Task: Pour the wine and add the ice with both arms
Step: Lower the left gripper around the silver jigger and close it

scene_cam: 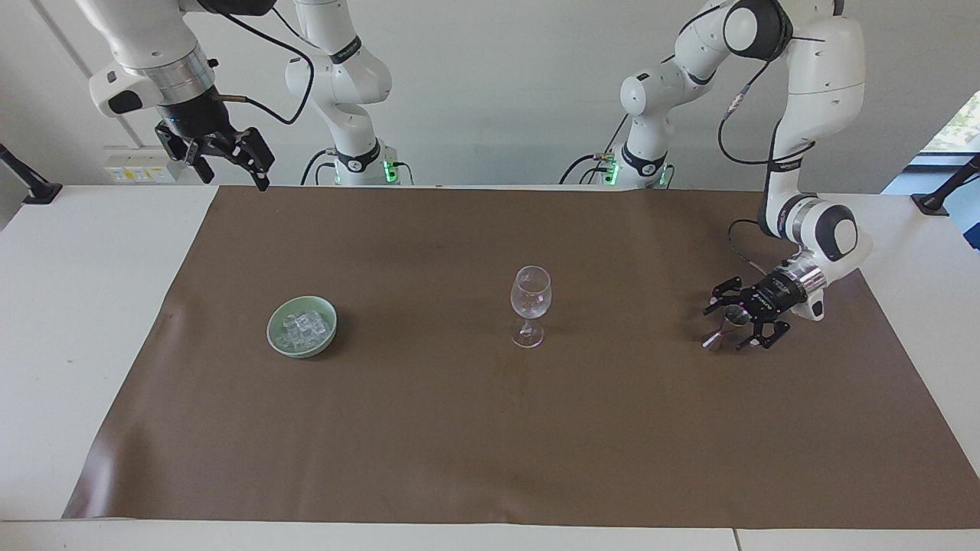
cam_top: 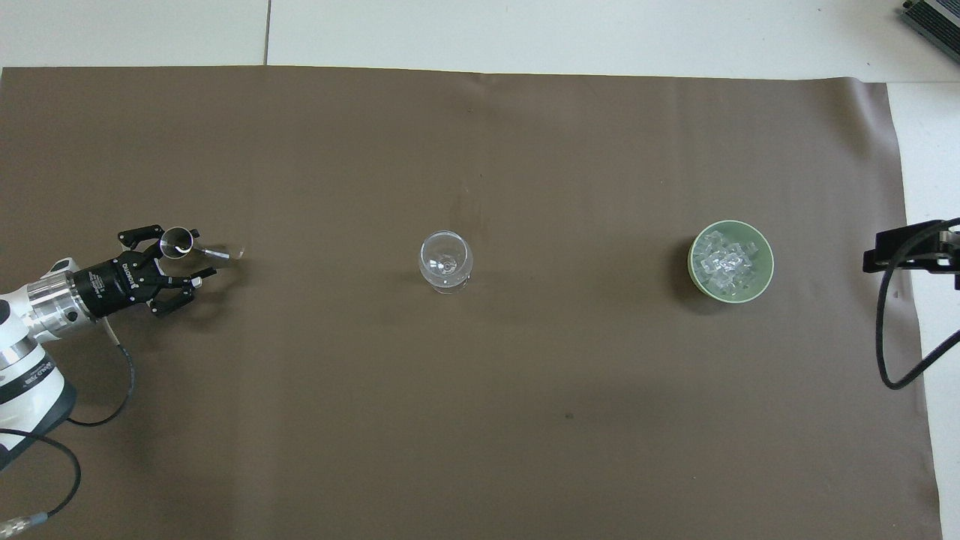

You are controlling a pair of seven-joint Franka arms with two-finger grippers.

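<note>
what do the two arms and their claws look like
Both arms are glossy white with rounded jointed segments, black joint bands and loose black cables. Each wrist ends in a silver ring. The left claw and right claw are black, with linked fingers.

Left arm bent down low, left gripper (scene_cam: 736,321) level near the table's left-arm end, right arm waiting, right gripper (scene_cam: 230,164) raised, fingers spread
</note>
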